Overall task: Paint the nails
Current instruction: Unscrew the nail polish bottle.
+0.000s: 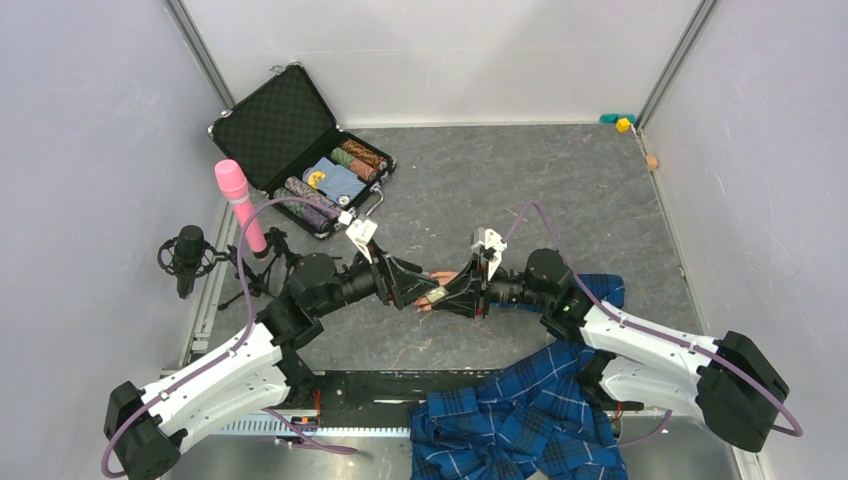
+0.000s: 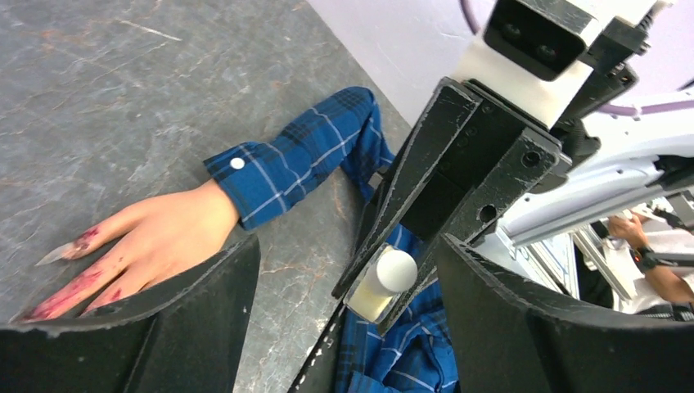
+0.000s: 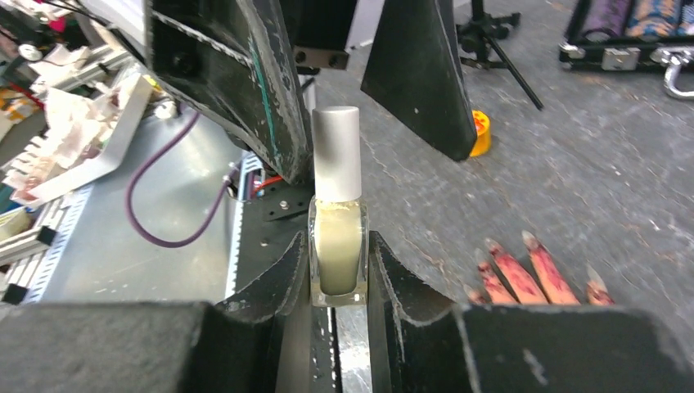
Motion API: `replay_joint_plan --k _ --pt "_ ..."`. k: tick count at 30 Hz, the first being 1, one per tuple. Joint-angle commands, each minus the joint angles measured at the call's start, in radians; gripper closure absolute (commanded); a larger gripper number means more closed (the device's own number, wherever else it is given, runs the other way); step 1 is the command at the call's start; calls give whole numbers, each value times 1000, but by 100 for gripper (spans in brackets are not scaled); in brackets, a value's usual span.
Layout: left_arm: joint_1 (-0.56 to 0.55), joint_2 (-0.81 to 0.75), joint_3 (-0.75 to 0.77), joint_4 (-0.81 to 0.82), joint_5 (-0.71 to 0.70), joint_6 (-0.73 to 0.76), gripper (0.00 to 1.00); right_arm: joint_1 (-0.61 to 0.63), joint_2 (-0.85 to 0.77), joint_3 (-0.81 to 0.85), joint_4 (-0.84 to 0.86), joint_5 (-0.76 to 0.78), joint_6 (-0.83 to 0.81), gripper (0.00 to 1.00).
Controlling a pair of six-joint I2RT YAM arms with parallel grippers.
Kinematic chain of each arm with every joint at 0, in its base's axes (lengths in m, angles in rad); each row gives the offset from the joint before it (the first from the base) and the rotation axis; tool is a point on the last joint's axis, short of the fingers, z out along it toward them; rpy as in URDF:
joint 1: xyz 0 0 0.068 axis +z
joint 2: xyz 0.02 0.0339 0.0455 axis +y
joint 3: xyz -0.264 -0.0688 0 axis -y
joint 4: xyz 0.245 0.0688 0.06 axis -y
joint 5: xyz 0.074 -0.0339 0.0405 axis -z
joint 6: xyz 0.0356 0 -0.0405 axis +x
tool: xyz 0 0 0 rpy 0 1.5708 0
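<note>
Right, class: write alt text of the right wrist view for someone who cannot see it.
The right claw grips a clear bottle with a pale cap, upright, while the open left claw flanks the cap. At lower right, red-smeared fingers of a mannequin hand lie on the grey table.

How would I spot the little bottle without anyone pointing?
On the grey table, follow the right arm to its tip near the middle. Its pincer is shut on a small clear bottle of pale liquid, near the fake hand. The tall silvery cap is unlike anything nearby.
</note>
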Motion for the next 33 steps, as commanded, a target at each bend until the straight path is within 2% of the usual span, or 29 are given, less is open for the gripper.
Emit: replay_joint_plan --k 1,5,19,33 --pt "-2 -5 -31 160 122 3 22 -4 7 -13 168 -85 76 100" --pt "-2 -21 -52 205 133 -18 34 -5 15 -17 181 -90 84 100" --pt "-2 -2 -69 244 159 -46 60 -4 41 -18 177 -69 82 100" --pt "-3 16 -90 265 165 -68 60 -4 56 -4 136 -28 59 100"
